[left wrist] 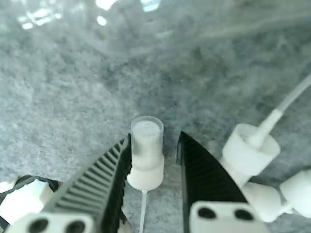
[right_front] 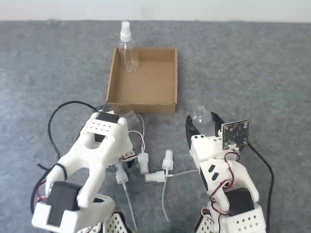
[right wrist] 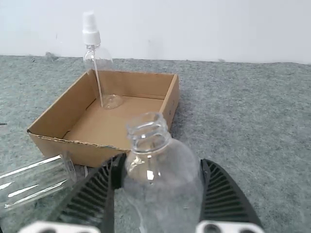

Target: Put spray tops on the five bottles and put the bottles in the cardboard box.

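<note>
Bottle (right wrist: pixel 148 136), uncapped, is sitting upright in the right gripper's (right wrist: pixel 160 165) clamped jaws off the cardboard box's (right_front: pixel 141 106) front right corner. The left gripper's (left wrist: pixel 154 141) jaws are narrowly bracketing a spray top (left wrist: pixel 146 158) on the carpet (right_front: pixel 252 73), not yet pinching. Capping looks next, lifting clear of crowded loose tops (right_front: pixel 167 160), with the box wall near.

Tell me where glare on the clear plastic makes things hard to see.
Left wrist view: bright glints streak the lying bottle, while the spray top inside the left gripper is matt and plain. Right wrist view: small highlights on the held bottle, its rim easy to trace. High view: that bottle looks faint against the carpet.
</note>
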Robot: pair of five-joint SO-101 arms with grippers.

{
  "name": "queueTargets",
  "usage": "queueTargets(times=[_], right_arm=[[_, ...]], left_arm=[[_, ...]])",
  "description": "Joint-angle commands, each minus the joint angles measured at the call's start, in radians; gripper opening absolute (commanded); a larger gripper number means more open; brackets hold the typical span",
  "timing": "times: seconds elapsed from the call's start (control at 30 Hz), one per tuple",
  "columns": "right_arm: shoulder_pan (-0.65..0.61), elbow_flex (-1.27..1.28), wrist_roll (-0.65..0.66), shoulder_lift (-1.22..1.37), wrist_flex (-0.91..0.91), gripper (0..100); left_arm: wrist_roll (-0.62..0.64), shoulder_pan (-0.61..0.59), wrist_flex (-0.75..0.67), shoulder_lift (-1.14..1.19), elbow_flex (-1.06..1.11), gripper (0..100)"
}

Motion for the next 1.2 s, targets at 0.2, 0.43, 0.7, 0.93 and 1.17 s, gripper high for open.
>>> queueTargets(times=[0.2,0.43,0.7,0.93,1.17], right_arm=[[0.013,-0.008,0.002,-0.018,-0.019,10.1],[0.013,-0.008,0.002,-0.018,-0.019,10.1],[0.013,-0.008,0.002,-0.018,-0.019,10.1],[0.013,-0.008,0.002,-0.018,-0.018,10.1],[0.013,-0.008,0.002,-0.018,-0.018,10.1]], left_arm=[[0.02,0.006,-0.109,-0.034,0.051,14],[0.023,0.008,-0.146,-0.037,0.062,12],[0.023,0.014,-0.138,-0.046,0.05,1],[0.023,0.012,0.11,-0.046,-0.151,1],[0.018,0.008,0.269,-0.046,-0.335,1]])
